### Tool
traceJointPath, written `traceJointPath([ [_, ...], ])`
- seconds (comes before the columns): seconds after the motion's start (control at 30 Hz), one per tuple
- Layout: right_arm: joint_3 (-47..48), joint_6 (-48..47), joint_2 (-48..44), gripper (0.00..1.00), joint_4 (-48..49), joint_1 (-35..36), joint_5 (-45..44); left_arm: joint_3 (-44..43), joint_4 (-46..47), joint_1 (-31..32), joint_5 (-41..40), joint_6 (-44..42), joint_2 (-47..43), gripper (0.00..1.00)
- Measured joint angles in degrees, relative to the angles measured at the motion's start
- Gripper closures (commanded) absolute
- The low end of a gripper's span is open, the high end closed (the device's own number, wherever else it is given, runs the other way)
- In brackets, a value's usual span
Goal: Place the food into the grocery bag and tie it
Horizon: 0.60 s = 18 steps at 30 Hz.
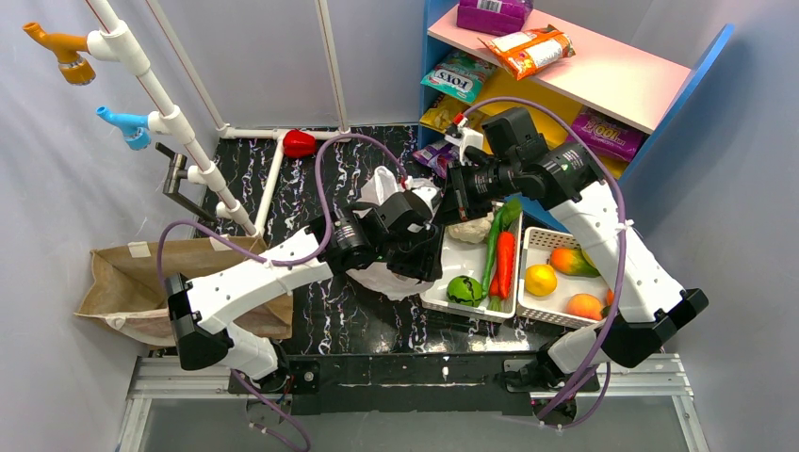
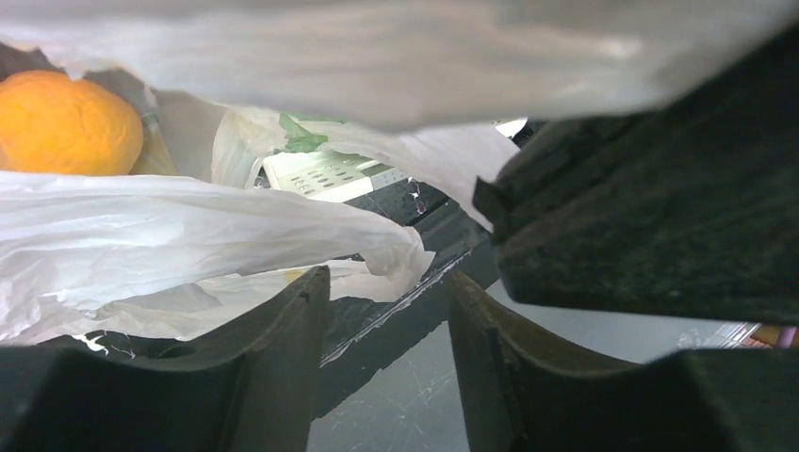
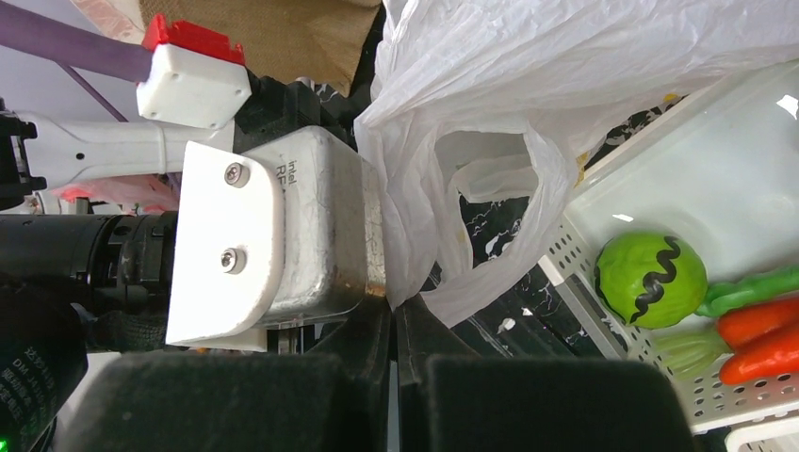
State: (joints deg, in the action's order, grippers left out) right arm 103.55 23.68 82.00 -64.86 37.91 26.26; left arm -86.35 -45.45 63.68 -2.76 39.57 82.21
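The white plastic grocery bag (image 1: 382, 278) lies crumpled mid-table, mostly under my left arm. My left gripper (image 1: 422, 250) hovers over it, jaws open and empty (image 2: 386, 282); the bag's folds (image 2: 188, 226) lie just past the left finger. An orange round fruit (image 2: 66, 122) sits inside the bag. My right gripper (image 1: 441, 203) is shut on a pinch of the bag's plastic (image 3: 394, 299), beside a loop handle (image 3: 499, 188), right next to the left wrist's silver camera housing (image 3: 311, 226).
Two white baskets (image 1: 443, 303) at the right hold a green ball (image 1: 464, 289), carrot (image 1: 506, 264), cauliflower (image 1: 469, 229) and other fruit (image 1: 540, 280). A brown paper bag (image 1: 132, 282) lies left. A red pepper (image 1: 299, 143) sits at the back. A snack shelf (image 1: 603, 80) stands back right, a pipe rack (image 1: 170, 104) back left.
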Motion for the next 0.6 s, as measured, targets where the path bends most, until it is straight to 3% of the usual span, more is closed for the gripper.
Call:
traceJointPath([
  [0.2, 0.04, -0.20, 0.26, 0.99, -1.09, 0.02, -0.02, 0.59, 0.79, 0.26, -1.01, -0.20, 0.48, 0.72],
  [0.47, 0.04, -0.98, 0.57, 0.99, -2.86, -0.02, -1.42, 0.35, 1.49, 0.24, -1.18, -1.25, 2.25, 1.00],
  [0.6, 0.31, -1.05, 0.68, 0.99, -3.43, -0.02, -1.46, -0.11, 1.14, 0.22, -1.38, -1.68, 2.45, 1.00],
])
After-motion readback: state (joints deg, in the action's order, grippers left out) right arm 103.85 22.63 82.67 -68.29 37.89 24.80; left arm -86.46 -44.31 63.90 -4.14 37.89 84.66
